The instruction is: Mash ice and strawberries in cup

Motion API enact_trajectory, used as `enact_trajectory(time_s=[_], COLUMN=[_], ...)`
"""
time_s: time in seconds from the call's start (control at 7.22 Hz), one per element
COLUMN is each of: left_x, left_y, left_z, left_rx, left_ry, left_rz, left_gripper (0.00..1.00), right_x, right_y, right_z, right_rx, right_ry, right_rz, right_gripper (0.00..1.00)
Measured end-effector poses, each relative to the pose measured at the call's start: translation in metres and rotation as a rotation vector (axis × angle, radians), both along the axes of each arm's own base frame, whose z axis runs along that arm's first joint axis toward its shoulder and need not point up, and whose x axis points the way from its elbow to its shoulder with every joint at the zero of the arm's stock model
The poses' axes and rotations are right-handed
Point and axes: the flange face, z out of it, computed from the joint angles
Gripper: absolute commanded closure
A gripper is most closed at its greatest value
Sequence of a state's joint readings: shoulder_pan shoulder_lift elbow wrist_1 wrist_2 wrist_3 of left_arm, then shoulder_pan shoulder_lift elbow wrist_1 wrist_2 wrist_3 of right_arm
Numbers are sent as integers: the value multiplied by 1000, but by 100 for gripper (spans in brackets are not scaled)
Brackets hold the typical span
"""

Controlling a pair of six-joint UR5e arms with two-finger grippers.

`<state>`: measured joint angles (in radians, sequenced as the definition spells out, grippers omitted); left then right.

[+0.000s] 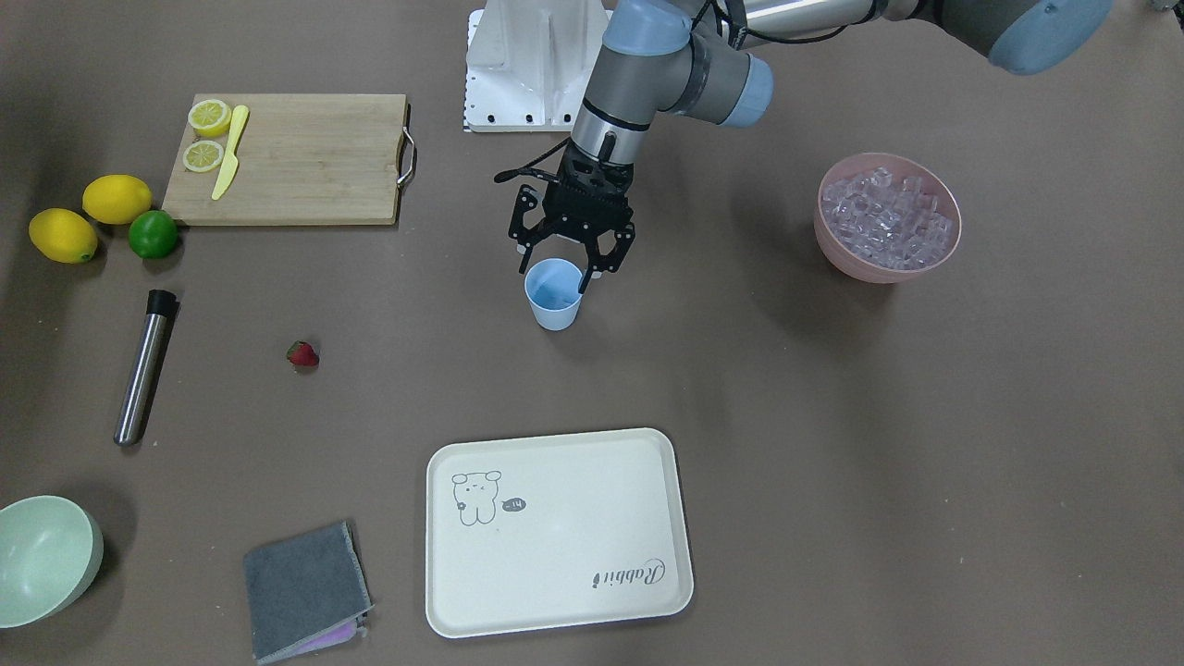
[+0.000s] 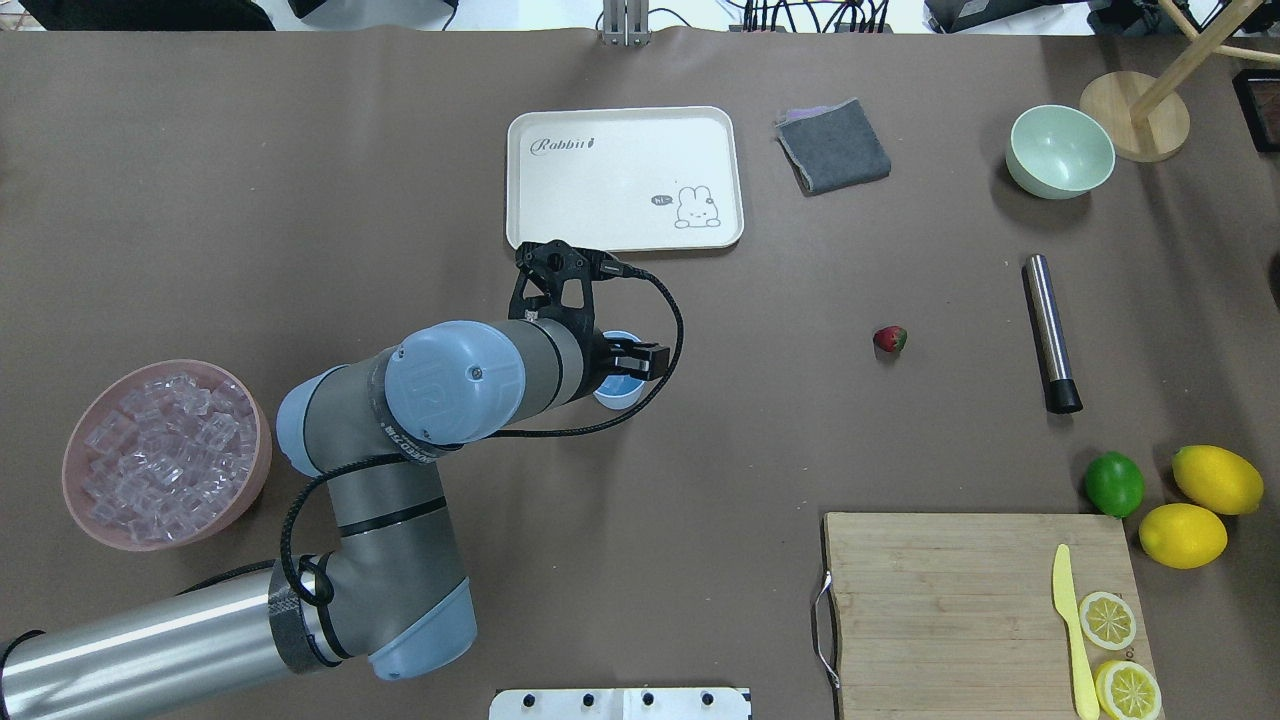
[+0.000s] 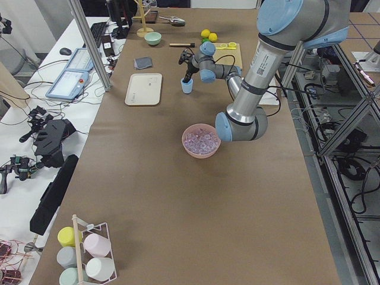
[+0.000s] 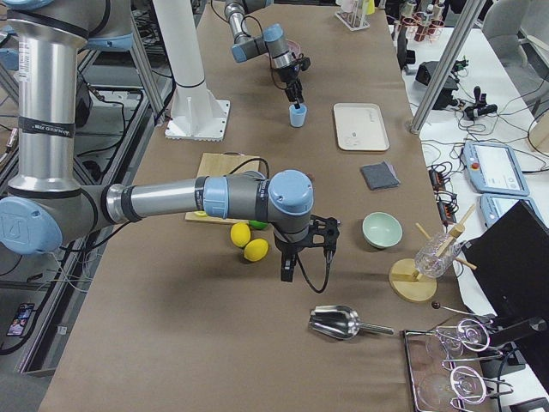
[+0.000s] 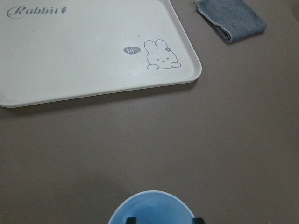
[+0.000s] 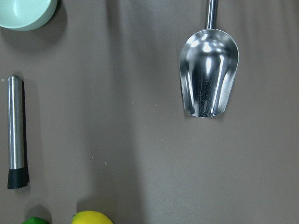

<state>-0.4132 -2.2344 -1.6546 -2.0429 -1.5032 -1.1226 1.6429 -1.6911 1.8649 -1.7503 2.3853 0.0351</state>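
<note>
The light blue cup [image 1: 553, 296] stands upright near the table's middle. My left gripper [image 1: 558, 270] hangs tilted over it, open, one fingertip at each side of its rim; the left wrist view shows the cup [image 5: 152, 209] at the bottom edge between the tips. The ice [image 1: 888, 220] fills a pink bowl [image 1: 837, 254] off to the side. The strawberry [image 1: 302, 354] lies alone on the table. My right gripper [image 4: 287, 273] shows only in the exterior right view, above the table near the lemons; it is open.
A cream tray [image 1: 555, 555] lies beyond the cup. A steel muddler [image 1: 145, 367], two lemons [image 1: 117, 198], a lime [image 1: 153, 234], a cutting board [image 1: 296, 157] with knife and lemon halves, a green bowl [image 1: 42, 555], a grey cloth [image 1: 301, 587] and a metal scoop [image 6: 208, 77] are around.
</note>
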Motion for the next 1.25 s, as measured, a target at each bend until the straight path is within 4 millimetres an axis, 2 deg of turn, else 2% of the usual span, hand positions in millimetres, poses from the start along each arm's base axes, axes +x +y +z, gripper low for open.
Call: enact_trajectory(time_s=[0.14, 0.28, 0.42, 0.69, 0.83, 0.97, 1.11, 1.25], left_x=[-4, -19, -50, -139, -186, -232, -270, -294], left_y=[-1, -5, -10, -12, -10, -5, 4, 16], left_z=[-2, -2, 2, 17, 39, 71, 104, 136], left_rx=[0, -10, -22, -14, -22, -20, -8, -14], left_ry=[4, 4, -16, -143, -220, -289, -350, -381], left_rz=[2, 12, 36, 78, 95, 116, 140, 154], left_gripper=[11, 11, 11, 11, 11, 11, 6, 6], right_x=[0, 0, 0, 0, -1, -2, -3, -5], right_y=[0, 0, -1, -3, -4, -6, -7, -8], right_z=[-1, -2, -3, -5, -6, -8, -8, -8], right_rx=[2, 3, 7, 15, 18, 21, 22, 22], right_ry=[0, 0, 0, -5, -9, -10, -12, -15], right_rz=[0, 0, 0, -1, -1, -3, -6, -10], right_gripper=[0, 0, 0, 0, 0, 0, 0, 0])
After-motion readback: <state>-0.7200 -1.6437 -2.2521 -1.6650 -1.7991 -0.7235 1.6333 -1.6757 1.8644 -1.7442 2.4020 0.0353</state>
